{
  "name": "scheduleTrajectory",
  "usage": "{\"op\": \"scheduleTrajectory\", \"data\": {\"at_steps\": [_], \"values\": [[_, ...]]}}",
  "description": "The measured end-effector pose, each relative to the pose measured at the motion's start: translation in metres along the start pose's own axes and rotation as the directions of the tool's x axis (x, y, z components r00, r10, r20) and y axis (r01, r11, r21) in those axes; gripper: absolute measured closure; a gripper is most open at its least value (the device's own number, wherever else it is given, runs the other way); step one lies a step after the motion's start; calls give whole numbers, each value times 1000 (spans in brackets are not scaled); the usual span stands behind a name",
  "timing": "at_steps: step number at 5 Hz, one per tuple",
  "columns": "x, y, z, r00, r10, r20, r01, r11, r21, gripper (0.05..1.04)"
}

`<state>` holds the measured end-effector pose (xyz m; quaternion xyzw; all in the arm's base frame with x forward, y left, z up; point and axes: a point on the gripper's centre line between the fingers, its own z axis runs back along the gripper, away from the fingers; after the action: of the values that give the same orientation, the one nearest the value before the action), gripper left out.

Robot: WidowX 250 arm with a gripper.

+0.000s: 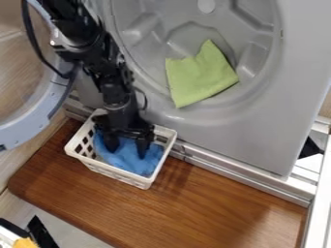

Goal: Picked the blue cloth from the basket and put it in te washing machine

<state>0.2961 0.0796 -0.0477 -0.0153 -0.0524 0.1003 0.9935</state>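
The black gripper [127,144] hangs down inside the white basket [115,173], its two fingers apart with the tips down at the blue cloth. Crumpled blue cloth [132,161] lies in the basket, spread between and in front of the fingers; the arm hides its rear part. Whether any fold is caught between the fingertips, I cannot tell. Behind the basket is the grey washing machine [259,128] with its round recessed drum opening. A green cloth [199,77] lies in that recess.
The basket stands on a brown wooden board [213,208], close to the machine's lower edge. At the upper left, the round door [21,131] stands open beside the arm. A metal frame [317,193] runs along the right, and a black and yellow object [26,242] sits at the lower left corner.
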Motion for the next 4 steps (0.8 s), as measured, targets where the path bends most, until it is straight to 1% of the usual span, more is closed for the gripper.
{"op": "scheduleTrajectory", "data": {"at_steps": [1,2,3,4], "values": [[0,1,-14,1000,11,11,-11,1000,2,84],[-4,-1,-23,1000,14,-10,-14,1000,-12,133],[-4,-2,-24,1000,12,6,-12,1000,-17,413],[-5,-2,-24,1000,10,7,-10,1000,-14,695]]}}
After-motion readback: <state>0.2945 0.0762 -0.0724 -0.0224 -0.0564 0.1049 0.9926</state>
